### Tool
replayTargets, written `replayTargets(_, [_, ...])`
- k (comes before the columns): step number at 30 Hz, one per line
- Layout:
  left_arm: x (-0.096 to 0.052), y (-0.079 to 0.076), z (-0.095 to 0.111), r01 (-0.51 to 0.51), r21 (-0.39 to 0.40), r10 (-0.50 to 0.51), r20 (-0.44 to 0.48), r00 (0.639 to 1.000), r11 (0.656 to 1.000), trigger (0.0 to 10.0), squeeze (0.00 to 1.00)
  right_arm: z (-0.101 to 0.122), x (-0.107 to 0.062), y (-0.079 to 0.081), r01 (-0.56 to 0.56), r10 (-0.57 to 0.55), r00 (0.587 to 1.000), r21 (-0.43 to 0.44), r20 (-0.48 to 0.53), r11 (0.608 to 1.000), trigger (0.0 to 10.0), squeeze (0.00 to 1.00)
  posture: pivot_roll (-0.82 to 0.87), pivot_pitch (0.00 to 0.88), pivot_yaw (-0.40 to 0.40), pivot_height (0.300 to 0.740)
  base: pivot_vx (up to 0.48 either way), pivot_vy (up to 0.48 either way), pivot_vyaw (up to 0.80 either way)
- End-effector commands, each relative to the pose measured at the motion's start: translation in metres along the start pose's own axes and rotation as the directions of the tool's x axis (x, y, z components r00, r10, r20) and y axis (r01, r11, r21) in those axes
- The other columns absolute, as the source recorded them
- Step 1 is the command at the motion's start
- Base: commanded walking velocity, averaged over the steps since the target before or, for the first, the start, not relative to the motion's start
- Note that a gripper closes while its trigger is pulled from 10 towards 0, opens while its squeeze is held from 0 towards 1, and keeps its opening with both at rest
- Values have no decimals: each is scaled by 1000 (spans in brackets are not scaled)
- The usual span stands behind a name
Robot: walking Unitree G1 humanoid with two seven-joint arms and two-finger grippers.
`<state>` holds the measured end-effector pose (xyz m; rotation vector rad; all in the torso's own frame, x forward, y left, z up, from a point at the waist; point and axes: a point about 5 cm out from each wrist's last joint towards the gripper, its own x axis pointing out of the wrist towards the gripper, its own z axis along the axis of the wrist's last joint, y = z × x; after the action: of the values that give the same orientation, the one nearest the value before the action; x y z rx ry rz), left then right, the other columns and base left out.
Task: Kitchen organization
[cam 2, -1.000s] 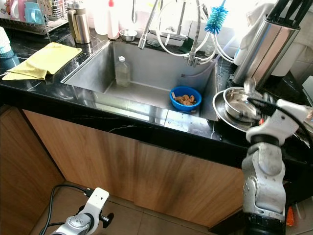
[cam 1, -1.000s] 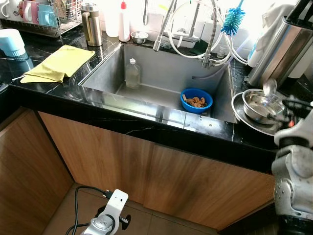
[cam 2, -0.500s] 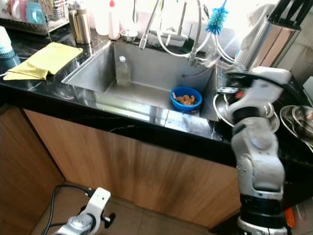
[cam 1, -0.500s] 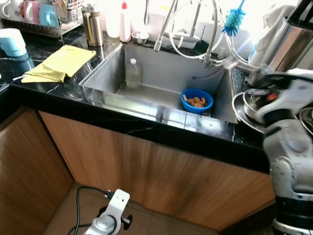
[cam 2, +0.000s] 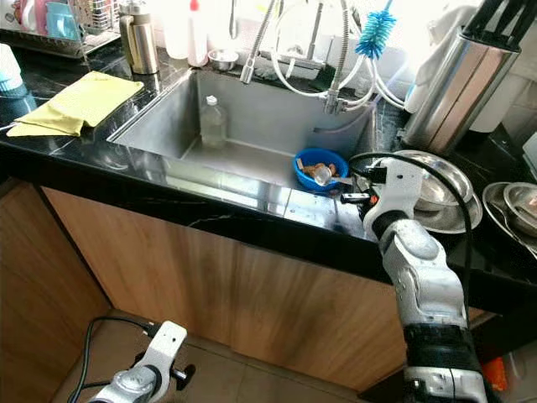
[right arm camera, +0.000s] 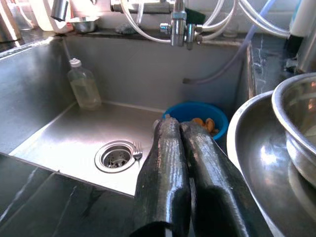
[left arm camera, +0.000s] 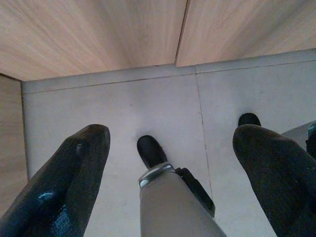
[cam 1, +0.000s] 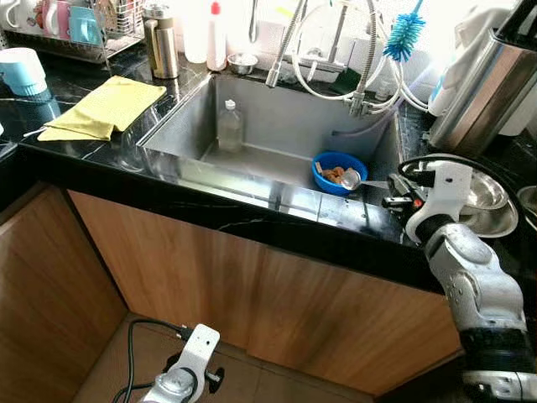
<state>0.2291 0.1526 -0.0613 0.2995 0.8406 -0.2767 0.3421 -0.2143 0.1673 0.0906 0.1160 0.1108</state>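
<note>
My right tool is pinching a small shiny metal spoon, its bowl over the round blue plastic bowl of orange scraps in the steel sink. At three o'clock sit stacked steel bowls on the black bench. I judge I'm moving cutlery into the sink; next, lower and release. My left tool hangs spread over the floor.

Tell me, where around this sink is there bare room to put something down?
Apart from a fork by the drain, the sink floor between the clear bottle and the blue bowl is bare, as is the black counter in front of the yellow cloth. Right of the sink it is crowded: steel bowls and the right gripper, holding a spoon.
</note>
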Motion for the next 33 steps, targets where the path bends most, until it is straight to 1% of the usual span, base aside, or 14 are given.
replayTargets(1, [0, -1, -1, 7, -11, -7, -4, 1000, 1000, 10000, 0, 3, 1, -6, 14, -14, 1000, 2, 14, 1000, 10000, 0, 150, 62, -135, 740, 0, 0, 0])
replayTargets(5, [0, -2, -1, 9, -9, -9, -5, 1000, 1000, 10000, 0, 2, 2, -6, 15, -15, 1000, 4, 13, 1000, 10000, 0, 151, 62, -134, 740, 0, 0, 0])
replayTargets(7, [0, -3, -1, 9, -9, -9, -5, 1000, 1000, 10000, 0, 1, 3, -7, 16, -17, 1000, 8, 13, 1000, 10000, 86, 151, 62, -135, 740, 0, 0, 0])
replayTargets(8, [0, -3, -1, 9, -9, -9, -6, 1000, 1000, 10000, 0, 1, 3, -7, 20, -20, 1000, 9, 14, 1000, 10000, 439, 152, 61, -135, 740, 0, 0, 0])
replayTargets(9, [0, -3, -1, 9, -9, -10, -6, 1000, 1000, 10000, 0, 0, 4, -8, 25, -25, 1000, 11, 15, 1000, 10000, 624, 152, 62, -136, 740, 0, 0, 0])
replayTargets(10, [0, -4, -1, 10, -10, -10, -7, 1000, 1000, 10000, 0, 0, 5, -8, 26, -26, 1000, 11, 14, 1000, 10000, 651, 153, 62, -135, 740, 0, 0, 0])
replayTargets(11, [0, -4, -1, 10, -10, -10, -7, 1000, 1000, 10000, 0, 0, 5, -8, 26, -27, 1000, 11, 15, 1000, 10000, 898, 154, 62, -135, 740, 0, 0, 0])
replayTargets(12, [0, -5, -1, 10, -10, -10, -7, 1000, 1000, 10000, 0, -1, 5, -8, 28, -28, 999, 11, 16, 1000, 10000, 961, 155, 61, -136, 740, 0, 0, 0])
replayTargets(20, [0, -6, -1, 10, -10, -10, -9, 1000, 1000, 10000, 0, 0, 7, -5, 28, -28, 999, 8, 25, 1000, 10000, 929, 158, 58, -137, 740, 0, 0, 0])
replayTargets(21, [0, -6, -1, 10, -10, -10, -10, 1000, 1000, 10000, 0, 1, 7, -6, 36, -35, 999, -8, 34, 999, 10000, 875, 159, 58, -138, 740, 0, 0, 0])
replayTargets(22, [0, -6, -2, 10, -11, -10, -10, 1000, 1000, 10000, 0, 3, 8, -6, 40, -39, 998, -13, 47, 999, 10000, 129, 160, 57, -138, 740, 0, 0, 0])
replayTargets(23, [0, -6, -2, 9, -11, -9, -10, 1000, 1000, 10000, 0, 4, 8, -6, 43, -42, 998, -15, 56, 999, 10000, 129, 160, 57, -138, 740, 0, 0, 0])
replayTargets(24, [0, -6, -2, 9, -11, -9, -11, 1000, 1000, 10000, 0, 6, 7, -6, 51, -50, 996, -14, 68, 999, 10000, 0, 160, 56, -137, 740, 0, 0, 0])
replayTargets(33, [0, -4, -4, 7, -8, -7, -16, 1000, 1000, 10000, 0, 51, -10, -17, 256, -216, 921, -86, 323, 963, 10000, 0, 156, 48, -137, 740, 0, 0, 0])
